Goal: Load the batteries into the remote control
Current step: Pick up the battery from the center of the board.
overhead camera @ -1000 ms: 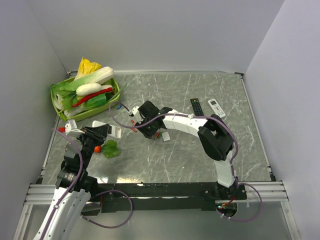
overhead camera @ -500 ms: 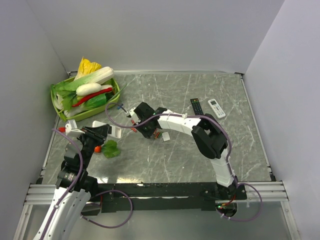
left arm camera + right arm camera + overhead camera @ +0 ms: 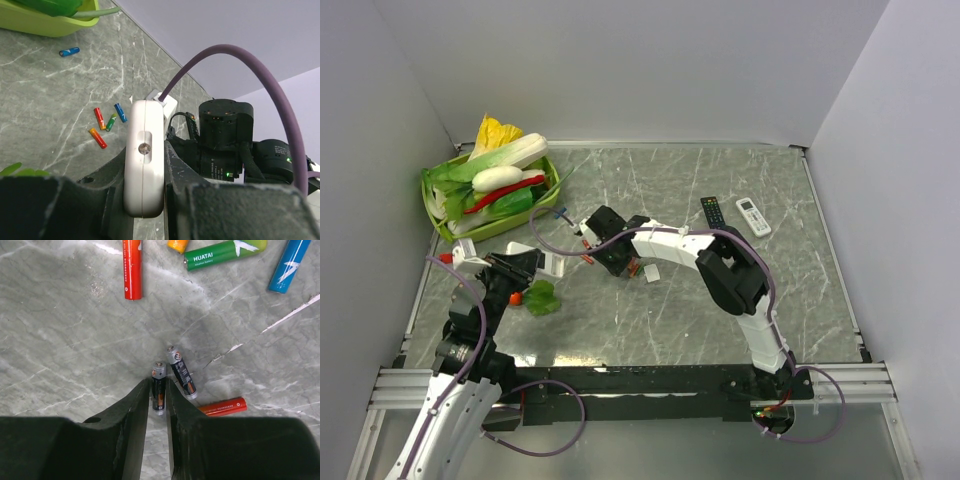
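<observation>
1. The black battery (image 3: pixel 159 392) lies flat on the marbled table (image 3: pixel 75 340). Its long axis runs in line with the fingers, and its plus cap points away from the wrist.
2. The right gripper (image 3: pixel 158 382) straddles that battery, 1 finger close beside each flank. As far as the wrist view shows, this is still a loose bracket rather than a pinch.
3. A second black battery (image 3: pixel 181 372) lies slanted just beside the first, apart from it. It is close enough that the outer finger could nudge it on the lift.
4. Farther out on the table lie a red battery (image 3: pixel 132 267), a green battery (image 3: pixel 225 252) and a blue battery (image 3: pixel 292 265).
5. The remote control (image 3: pixel 145 160) is off the table, clamped edge-on in the left gripper (image 3: pixel 145 172), whose fingers press its 2 white sides.
6. From above, the remote control (image 3: pixel 548 263) sits near the right gripper (image 3: pixel 603 238), to its left and about as far from the bases.
7. The coming move is likely a lift and a short carry leftward by the right arm. The battery bay is not visible, so I cannot tell how the battery's axis must turn.
</observation>
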You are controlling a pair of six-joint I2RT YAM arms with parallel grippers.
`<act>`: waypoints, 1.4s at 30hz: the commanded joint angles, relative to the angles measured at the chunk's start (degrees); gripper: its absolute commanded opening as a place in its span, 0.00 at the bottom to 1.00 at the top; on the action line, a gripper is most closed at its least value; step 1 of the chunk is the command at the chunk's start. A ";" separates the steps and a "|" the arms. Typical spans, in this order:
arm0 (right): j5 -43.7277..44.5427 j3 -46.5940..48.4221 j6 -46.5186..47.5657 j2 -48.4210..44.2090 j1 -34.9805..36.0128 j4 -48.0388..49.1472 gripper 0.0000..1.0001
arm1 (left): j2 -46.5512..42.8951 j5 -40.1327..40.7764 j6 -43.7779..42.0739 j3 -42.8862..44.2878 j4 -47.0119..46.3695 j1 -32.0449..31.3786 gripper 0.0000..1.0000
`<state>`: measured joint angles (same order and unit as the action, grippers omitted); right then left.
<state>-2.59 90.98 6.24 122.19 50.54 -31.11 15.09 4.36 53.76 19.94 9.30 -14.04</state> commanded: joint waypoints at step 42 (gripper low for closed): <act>-16.89 -36.14 -2.14 -61.19 1.14 23.82 0.00 | 27.68 -38.88 16.47 1.75 -32.94 0.16 0.02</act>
<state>-11.33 53.82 -4.97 63.88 51.70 -9.13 37.54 -22.44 70.57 17.12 -19.25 -14.04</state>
